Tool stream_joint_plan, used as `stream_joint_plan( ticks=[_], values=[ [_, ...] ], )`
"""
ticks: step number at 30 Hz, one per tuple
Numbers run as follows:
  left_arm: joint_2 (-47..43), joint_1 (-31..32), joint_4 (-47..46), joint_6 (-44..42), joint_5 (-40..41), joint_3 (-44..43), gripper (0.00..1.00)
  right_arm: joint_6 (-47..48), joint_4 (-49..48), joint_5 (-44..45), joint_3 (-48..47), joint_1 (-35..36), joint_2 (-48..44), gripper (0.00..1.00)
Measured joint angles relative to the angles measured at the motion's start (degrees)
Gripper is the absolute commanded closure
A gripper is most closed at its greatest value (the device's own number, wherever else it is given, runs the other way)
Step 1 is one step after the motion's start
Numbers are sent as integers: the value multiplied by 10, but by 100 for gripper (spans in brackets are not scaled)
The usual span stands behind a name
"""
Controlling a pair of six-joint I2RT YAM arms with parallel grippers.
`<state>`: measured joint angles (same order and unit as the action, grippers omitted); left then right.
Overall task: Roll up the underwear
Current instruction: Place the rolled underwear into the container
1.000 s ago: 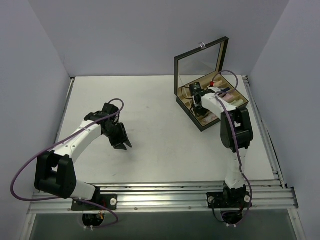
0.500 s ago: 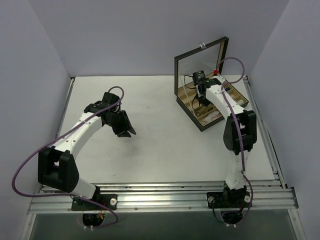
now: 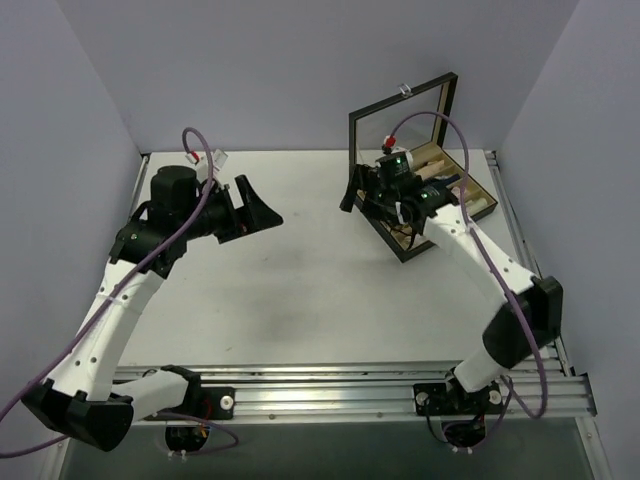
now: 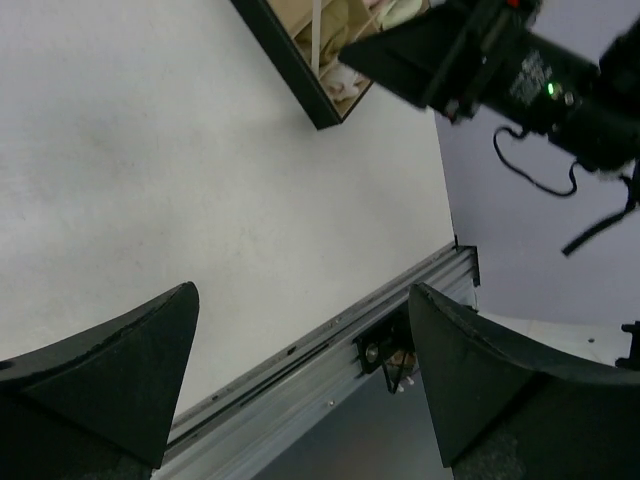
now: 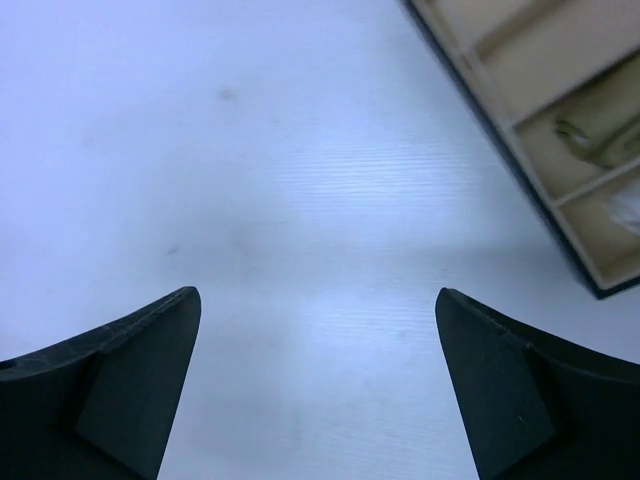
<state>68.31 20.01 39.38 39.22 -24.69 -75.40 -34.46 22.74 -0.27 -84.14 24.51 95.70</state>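
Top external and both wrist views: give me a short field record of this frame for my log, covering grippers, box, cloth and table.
left gripper: open, empty, above the table left of centre
right gripper: open, empty, above the table beside the box
box: black, lid up, divided tan compartments
cloth: tan cloth lying in one compartment, too blurred to identify
table: white
task state: neither gripper holds cloth

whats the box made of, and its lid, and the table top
Box: dark, matt frame, maybe wood or leatherette, with tan, cloth-like lining inside. Lid: clear or mirrored pane, likely glass or acrylic, in a black frame. Table: white, smooth, faintly scuffed, probably laminate or painted board.
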Motion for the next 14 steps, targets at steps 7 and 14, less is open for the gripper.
stream_joint_plan(
  ticks=[7,14],
  values=[
    [-16,1,14,-31,37,-40,6,1,-30,-23,59,89,-203,0],
    [-42,1,2,-23,29,7,6,-10,-37,-21,145,97,-281,0]
  ],
)
